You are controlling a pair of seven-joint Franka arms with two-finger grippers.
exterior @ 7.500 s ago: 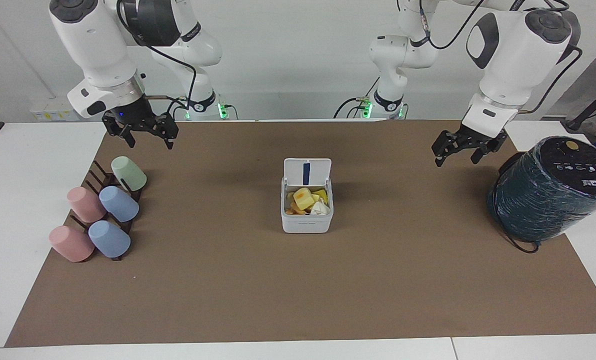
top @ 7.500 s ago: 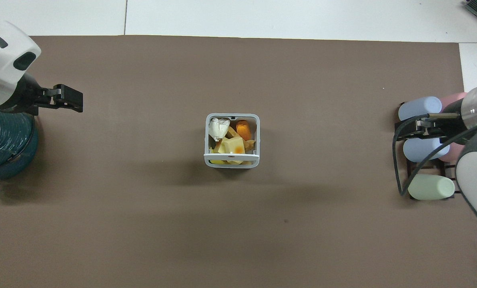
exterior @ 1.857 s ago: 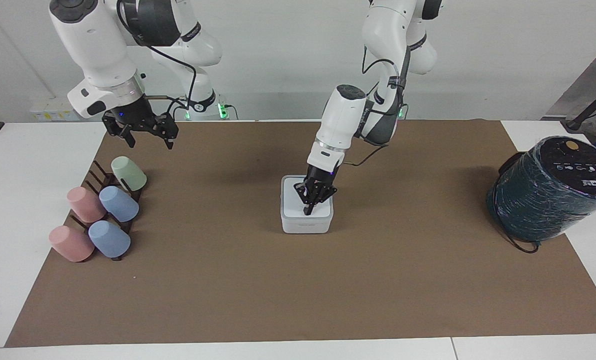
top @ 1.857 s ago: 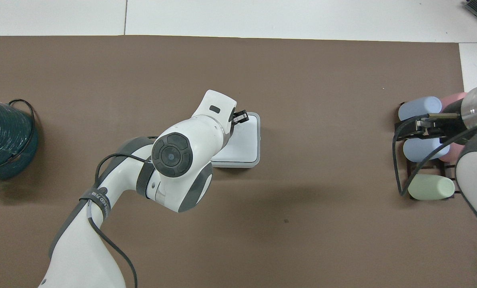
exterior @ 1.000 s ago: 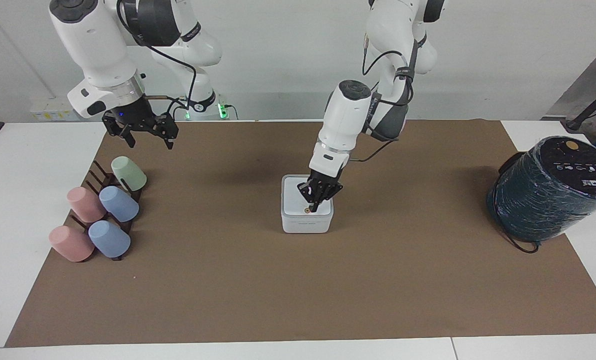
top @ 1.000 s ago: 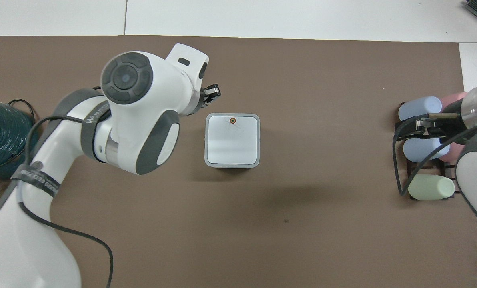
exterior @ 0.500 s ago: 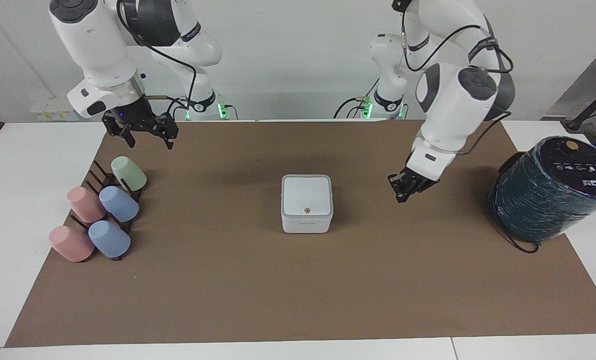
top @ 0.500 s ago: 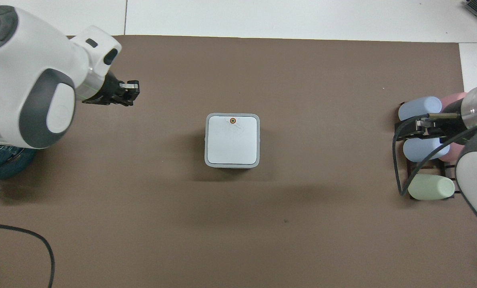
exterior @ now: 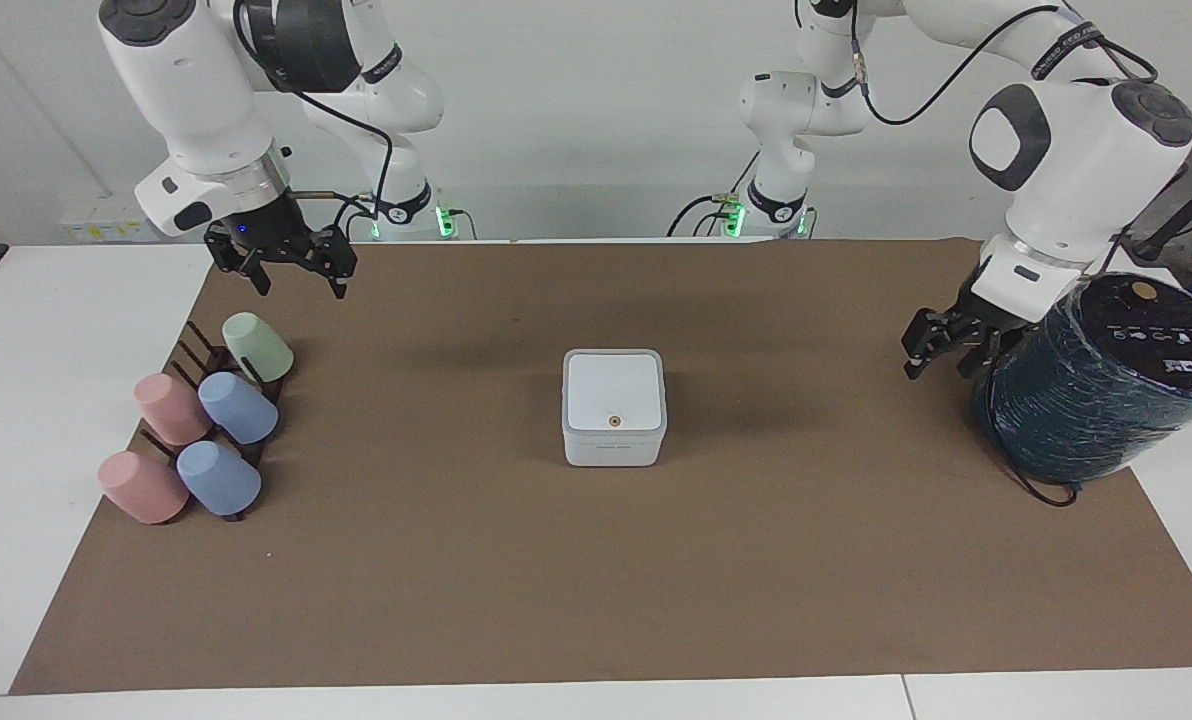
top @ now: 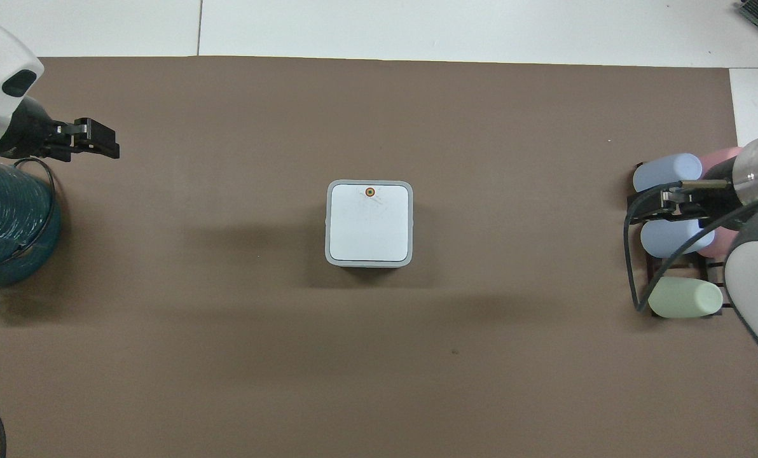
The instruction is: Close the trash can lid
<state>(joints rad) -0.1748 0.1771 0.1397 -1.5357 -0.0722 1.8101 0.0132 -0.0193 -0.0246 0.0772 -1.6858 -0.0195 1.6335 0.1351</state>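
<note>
The trash can [exterior: 613, 447] is a small white square box in the middle of the brown mat. Its lid [exterior: 614, 389] lies flat and shut on top, with the orange-brown dot [exterior: 614, 421] facing up; the lid also shows in the overhead view [top: 369, 226]. The blue strip and the contents are hidden. My left gripper [exterior: 941, 362] is open and empty in the air beside the dark teal cylinder, well apart from the can; it also shows in the overhead view [top: 104, 145]. My right gripper [exterior: 298, 284] is open and empty, waiting over the cup rack.
A large dark teal cylinder [exterior: 1106, 380] stands at the left arm's end of the table. A dark rack with several pastel cups [exterior: 206, 425] lies at the right arm's end. The brown mat [exterior: 596, 580] covers the table's middle.
The lid stood open 7.5 s ago and now lies shut. My left gripper has lifted off the lid and swung away to beside the teal cylinder. The right arm has not moved.
</note>
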